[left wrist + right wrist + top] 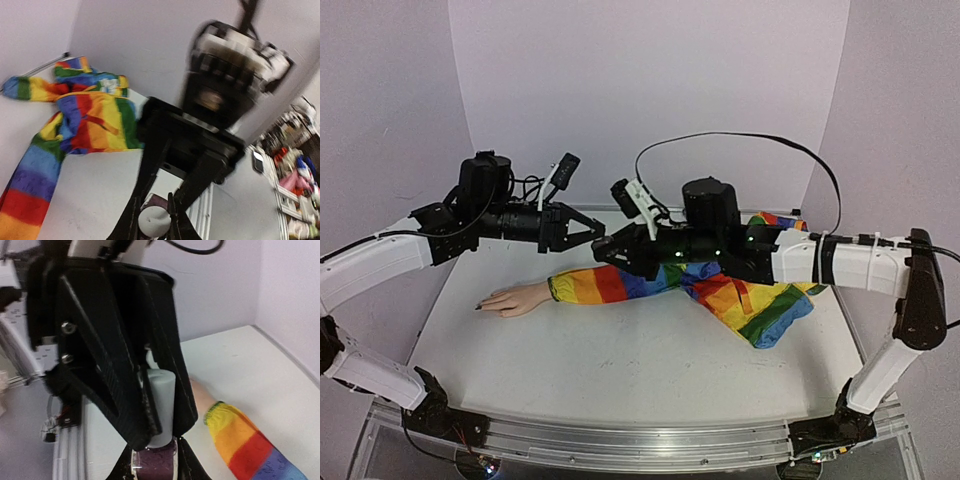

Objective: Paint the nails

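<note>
The pale mannequin hand [515, 298] lies flat on the white table, fingers pointing left, and its rainbow-striped sleeve [610, 283] runs right. One fingertip nail [478, 306] looks dark; the others are too small to tell. Both grippers meet in the air above the sleeve. My right gripper [603, 250] is shut on a small dark-purple polish bottle [152, 467]. My left gripper [592, 235] is shut on the bottle's pale grey cap [161, 405], whose round end shows in the left wrist view [154, 221]. The hand's wrist also shows in the right wrist view [201, 396], below and beyond the bottle.
The rest of the rainbow garment [760, 300] lies bunched at the right under my right arm. A black cable [740, 140] loops above that arm. Walls close in the table at the back and both sides. A metal rail [620, 440] runs along the front edge.
</note>
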You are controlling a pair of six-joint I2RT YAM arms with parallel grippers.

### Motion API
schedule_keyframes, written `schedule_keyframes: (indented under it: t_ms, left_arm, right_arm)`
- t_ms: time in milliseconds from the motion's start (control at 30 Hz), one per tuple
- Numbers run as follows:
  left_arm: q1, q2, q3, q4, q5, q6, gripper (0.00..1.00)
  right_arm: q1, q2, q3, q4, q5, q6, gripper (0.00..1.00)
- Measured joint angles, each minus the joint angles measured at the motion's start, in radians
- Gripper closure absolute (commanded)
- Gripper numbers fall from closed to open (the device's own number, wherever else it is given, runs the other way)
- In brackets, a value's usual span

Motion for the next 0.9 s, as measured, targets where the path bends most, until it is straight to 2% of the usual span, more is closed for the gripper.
schedule_keyframes:
  t_ms: [133,233,300,333,367,467,533,567,633,733,900]
  left_arm:
    - [0.003,0.019,0.03,0.045,0.315,0.114,1.0]
    - [-0.017,0.019,0.053,0.077,0.472,0.166,0.99]
    - [-0.038,0.018,0.061,0.087,0.524,0.192,0.88]
    - [-0.043,0.016,0.061,0.089,0.529,0.198,0.78]
    - [-0.045,0.014,0.061,0.089,0.522,0.201,0.64]
    - [-0.048,-0.002,0.046,0.071,0.428,0.209,0.32]
    - [-0.045,-0.031,0.014,0.046,0.318,0.201,0.16]
    - [-0.041,-0.05,-0.002,0.031,0.267,0.195,0.12]
    - [-0.037,-0.096,-0.03,0.007,0.173,0.18,0.05]
    - [-0.035,-0.163,-0.045,-0.014,0.047,0.142,0.01]
    - [-0.035,-0.213,-0.044,-0.013,-0.105,0.021,0.01]
  right_arm:
    - [-0.048,-0.027,-0.016,0.058,-0.418,0.127,1.0]
    - [-0.037,-0.027,-0.038,0.2,-0.591,0.246,1.0]
    - [-0.029,-0.027,-0.055,0.277,-0.649,0.298,1.0]
    - [-0.026,-0.028,-0.063,0.298,-0.658,0.313,1.0]
    - [-0.027,-0.029,-0.075,0.324,-0.661,0.328,1.0]
    - [-0.048,-0.047,-0.123,0.392,-0.639,0.332,1.0]
    - [-0.066,-0.079,-0.145,0.387,-0.6,0.301,1.0]
    - [-0.074,-0.103,-0.148,0.36,-0.554,0.271,1.0]
    - [-0.084,-0.135,-0.148,0.324,-0.469,0.222,1.0]
    - [-0.084,-0.165,-0.147,0.269,-0.312,0.159,1.0]
    - [-0.061,-0.145,-0.14,0.17,-0.048,0.082,1.0]
